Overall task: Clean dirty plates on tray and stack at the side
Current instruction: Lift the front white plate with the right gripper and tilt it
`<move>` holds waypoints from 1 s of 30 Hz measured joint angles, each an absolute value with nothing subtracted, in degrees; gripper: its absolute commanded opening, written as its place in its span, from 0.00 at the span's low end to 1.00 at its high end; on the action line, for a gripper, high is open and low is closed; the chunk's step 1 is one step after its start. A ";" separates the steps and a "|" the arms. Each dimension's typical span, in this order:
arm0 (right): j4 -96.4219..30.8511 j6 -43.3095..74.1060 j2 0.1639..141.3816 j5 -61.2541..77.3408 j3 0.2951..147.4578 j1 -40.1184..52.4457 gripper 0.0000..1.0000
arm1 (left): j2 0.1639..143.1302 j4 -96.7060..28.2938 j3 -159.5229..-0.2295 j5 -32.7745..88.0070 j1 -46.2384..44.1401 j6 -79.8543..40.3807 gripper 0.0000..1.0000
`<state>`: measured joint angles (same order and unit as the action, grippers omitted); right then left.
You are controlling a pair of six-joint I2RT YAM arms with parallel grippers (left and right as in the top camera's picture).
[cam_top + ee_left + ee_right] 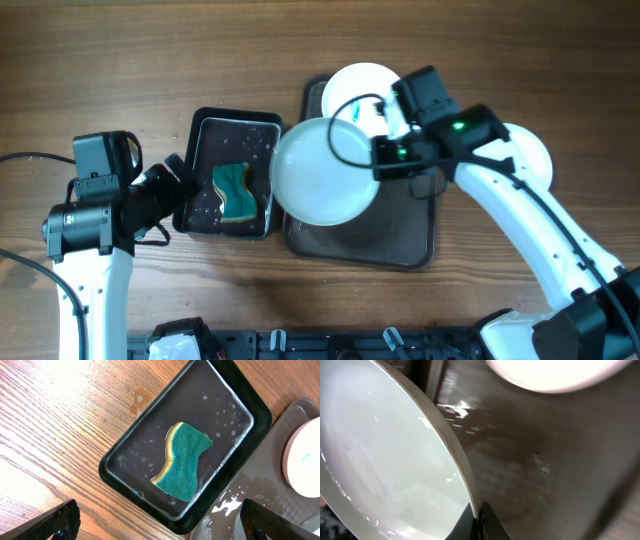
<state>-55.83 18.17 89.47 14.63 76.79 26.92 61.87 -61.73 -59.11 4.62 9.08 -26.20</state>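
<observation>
Work looks about halfway done. The right pincer (385, 155) is pinched shut on the rim of the held plate (320, 175) and holds it up over the left end of the tray (400, 245). In the right wrist view this plate looks wet and plain white, so I think it has been wiped. It is not yet on the pile.

The side plate (535, 150) lies on the counter (150, 60) just beside the tray's right edge, partly under the right arm. It looks white, so I think it is done.

The far plate (355, 80) sits on the tray's far end. A bit of blue-green seems to show on it, so I think it needs cleaning.

The left pincer (172, 185) is wide open and holds nothing. It hangs by the black pan (235, 116), left of the tray, and the sponge (236, 190) lies in the pan's water.
</observation>
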 measured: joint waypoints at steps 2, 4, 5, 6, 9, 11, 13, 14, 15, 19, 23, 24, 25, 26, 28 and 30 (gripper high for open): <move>-54.65 18.96 90.98 14.98 79.15 29.21 0.04 | 61.87 -61.73 -59.11 4.62 9.08 -26.22 1.00; -53.84 19.70 93.93 15.18 82.41 31.53 0.04 | 61.87 -61.73 -59.11 4.62 9.08 -26.20 1.00; -53.69 19.90 95.50 15.25 83.90 32.40 0.04 | 61.87 -61.76 -59.11 4.62 9.08 -26.20 1.00; -53.49 20.12 97.08 15.38 85.27 33.17 0.04 | 61.87 -61.73 -59.11 4.62 9.08 -26.22 1.00; -53.47 20.99 103.79 15.09 91.31 35.88 0.04 | 61.87 -61.73 -59.11 4.62 9.08 -26.22 1.00; -53.32 21.41 108.03 13.67 95.18 37.50 0.04 | 61.87 -61.73 -59.11 4.62 9.08 -26.22 1.00; -53.17 21.76 112.12 10.68 98.85 39.16 0.04 | 61.87 -61.76 -59.11 4.62 9.08 -26.20 1.00; -52.77 21.87 113.67 8.80 100.09 39.86 0.04 | 61.87 -61.73 -59.11 4.62 9.08 -26.20 1.00; -51.72 21.93 114.63 6.70 100.60 40.45 0.04 | 61.87 -61.76 -59.11 4.62 9.08 -26.22 1.00; -49.30 22.28 115.52 -2.48 100.84 42.26 0.04 | 61.87 -61.73 -59.11 4.62 9.08 -26.20 1.00; -48.66 22.31 115.50 -12.73 101.43 44.69 0.04 | 61.87 -61.73 -59.11 4.62 9.08 -26.22 1.00; -48.69 22.33 115.50 -15.29 101.43 45.67 0.04 | 61.87 -61.76 -59.11 4.62 9.08 -26.22 1.00; -48.71 22.39 115.50 -18.26 101.43 46.87 0.04 | 61.87 -61.73 -59.11 4.62 9.08 -26.22 1.00; -48.73 22.46 115.50 -20.47 101.43 47.86 0.04 | 61.87 -61.73 -59.11 4.62 9.08 -26.20 1.00; -48.51 22.48 115.37 -26.17 101.43 50.35 0.04 | 61.87 -61.73 -59.11 4.62 9.08 -26.22 1.00; -47.92 22.46 115.09 -32.36 101.43 52.88 0.04 | 61.87 -61.73 -59.11 4.62 9.08 -26.22 1.00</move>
<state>-47.92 22.46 115.09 -32.36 101.43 52.88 61.87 -61.73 -59.11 4.62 9.08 -26.22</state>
